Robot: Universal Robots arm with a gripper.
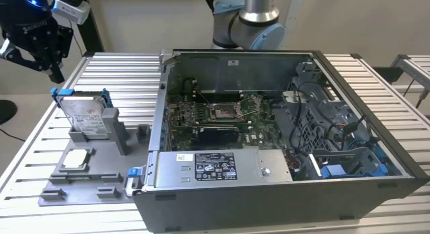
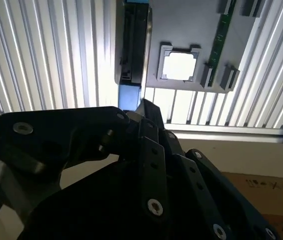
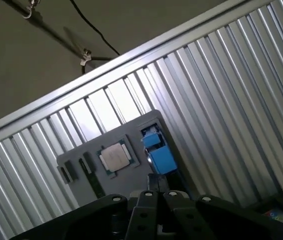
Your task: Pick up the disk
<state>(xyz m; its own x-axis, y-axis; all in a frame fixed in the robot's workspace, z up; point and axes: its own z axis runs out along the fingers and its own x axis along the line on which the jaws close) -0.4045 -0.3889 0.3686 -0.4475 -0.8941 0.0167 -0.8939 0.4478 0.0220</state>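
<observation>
Black claw (image 1: pixel 47 68) — seemingly above blue-framed disk (image 1: pixel 86 115)

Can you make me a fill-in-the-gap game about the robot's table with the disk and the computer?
1. The frame around the disk is coloured ____.
2. The small square chip lies flat, but the disk stands ____.
3. The pincer hangs ____ than the disk, not touching it.
4. The computer case is ____, so its insides show.
Missing words: blue; upright; higher; open.

Silver, pale-blue-jointed arm (image 1: pixel 259 12) with black, screw-studded tool (image 1: pixel 35 58).
</observation>
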